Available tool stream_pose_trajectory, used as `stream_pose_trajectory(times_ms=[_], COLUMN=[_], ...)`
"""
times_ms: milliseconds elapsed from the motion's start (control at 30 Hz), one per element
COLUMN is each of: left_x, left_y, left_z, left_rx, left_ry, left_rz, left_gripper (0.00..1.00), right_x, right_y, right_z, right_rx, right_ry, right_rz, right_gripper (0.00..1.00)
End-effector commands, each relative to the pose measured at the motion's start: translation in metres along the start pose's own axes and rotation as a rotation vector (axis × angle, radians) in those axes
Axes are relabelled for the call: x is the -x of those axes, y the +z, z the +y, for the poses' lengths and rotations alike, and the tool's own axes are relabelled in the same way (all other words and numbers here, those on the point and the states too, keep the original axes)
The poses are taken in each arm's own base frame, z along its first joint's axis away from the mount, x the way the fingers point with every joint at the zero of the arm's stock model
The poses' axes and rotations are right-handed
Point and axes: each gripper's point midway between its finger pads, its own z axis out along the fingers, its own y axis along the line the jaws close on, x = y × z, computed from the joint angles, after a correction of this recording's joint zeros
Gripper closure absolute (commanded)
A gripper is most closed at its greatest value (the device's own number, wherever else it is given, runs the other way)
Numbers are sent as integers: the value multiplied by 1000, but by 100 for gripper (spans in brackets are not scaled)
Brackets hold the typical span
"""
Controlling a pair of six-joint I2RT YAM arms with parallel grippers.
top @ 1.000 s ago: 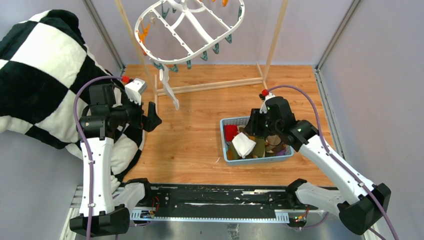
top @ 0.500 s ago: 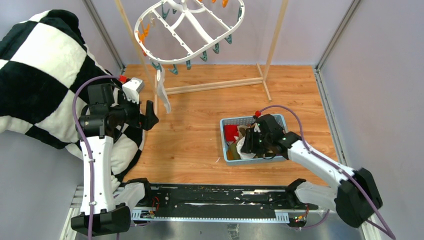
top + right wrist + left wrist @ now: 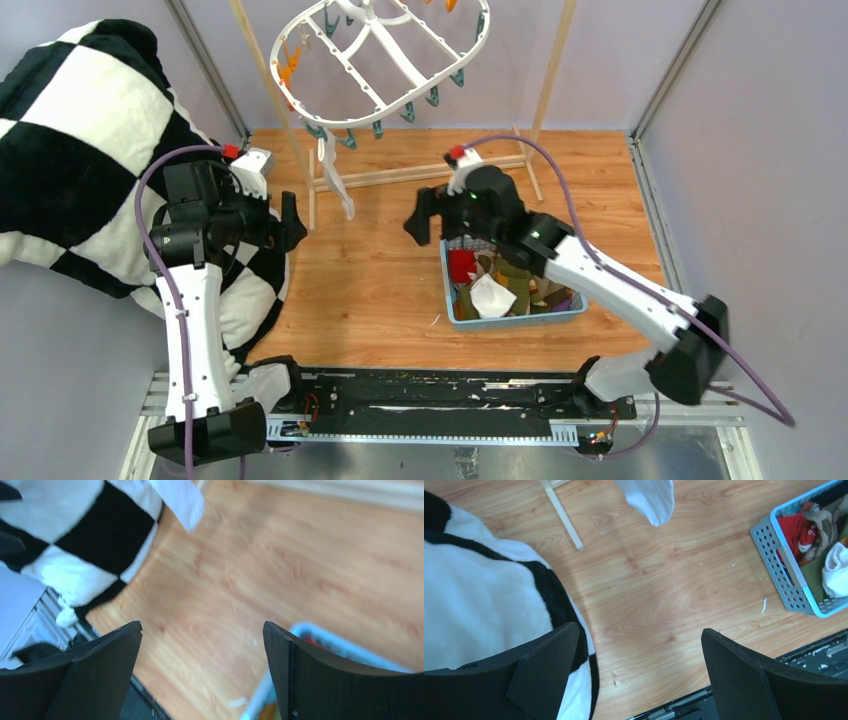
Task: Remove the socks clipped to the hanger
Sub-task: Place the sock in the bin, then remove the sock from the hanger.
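Observation:
The white oval hanger [image 3: 380,60] hangs at the top, with orange and teal clips round its rim. One white sock [image 3: 335,180] dangles from its near-left rim; its toe shows in the left wrist view [image 3: 649,497] and the right wrist view [image 3: 180,500]. Several other socks lie in the blue basket [image 3: 520,317], among them a white one [image 3: 492,296] and a red one [image 3: 461,263]. My left gripper [image 3: 290,222] [image 3: 639,670] stands open and empty, left of the hanging sock. My right gripper [image 3: 425,215] [image 3: 202,670] is open and empty, to that sock's right, above the basket's left edge.
A black-and-white checked blanket [image 3: 90,150] fills the left side and reaches under my left arm [image 3: 474,605]. The light wooden rack [image 3: 420,172] carries the hanger; its base bar crosses the floor behind the basket. The basket's perforated wall [image 3: 774,550] shows at the right of the left wrist view.
My right gripper opened and left a white sock in the basket, then rose and swung left and back toward the hanging sock. My left arm drew slightly left.

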Motion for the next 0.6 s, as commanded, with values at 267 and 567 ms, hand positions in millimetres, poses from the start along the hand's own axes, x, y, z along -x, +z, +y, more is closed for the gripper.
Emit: stream_pose_trajectory(times_ms=[267,567], left_x=[1,-12], left_y=[-8,-5], left_z=[15,5], left_rx=[28,-18], left_ry=[-120,-77], left_rz=[-11,-6], left_gripper=[0,0], right_x=[68,74], right_y=[160,208], right_z=[71,104], right_rx=[209,321], right_ry=[-352,-419], right_rz=[-390,-428], right_gripper=[2,13])
